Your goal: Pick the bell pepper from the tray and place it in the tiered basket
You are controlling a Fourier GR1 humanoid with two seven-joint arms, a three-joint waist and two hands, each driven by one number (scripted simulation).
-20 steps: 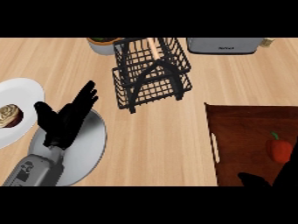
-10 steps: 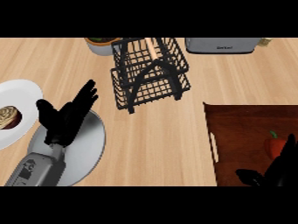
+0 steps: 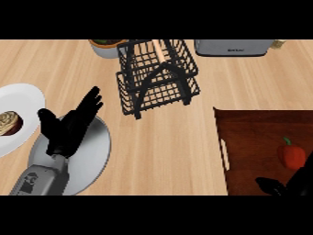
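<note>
**A:** so what's moved since half a second back? Looks nearly the same to me.

**B:** Mostly the right hand (image 3: pixel 306 176). It's down in the bottom right corner over the tray (image 3: pixel 254 133), and it's drawn back a bit. Fingers are now reaching up just right of the pepper (image 3: pixel 292 155), and the thumb sticks out left, lower down. A second ago it was already well in from the edge.

**A:** is it holding the pepper yet?

**B:** Nope. Fingers are straight and spread, nothing pinched. They're just beside the pepper, can't tell if they touch it. The pepper's in the same spot, lying on the right part of the dark brown tray, red with its green stem pointing up and away.

**A:** and the left one?

**B:** The left hand (image 3: pixel 67 126) hasn't budged. Open, fingers up and fanned out, parked over the grey plate (image 3: pixel 94 156) at the lower left. Just resting there.

**A:** basket?

**B:** The basket (image 3: pixel 157 75) is the black wire thing at top centre of the surface (image 3: pixel 172 151), well apart from the tray. Same place as before. Can't see the pepper anywhere near it, obviously.

**A:** other stuff?

**B:** White plate (image 3: pixel 13 103) at the left with a little swirly brown pastry (image 3: pixel 4 124) on it, a pot (image 3: pixel 106 46) at the back left of the basket, and a toaster (image 3: pixel 232 47) at the back right. None of it shifted.
</note>
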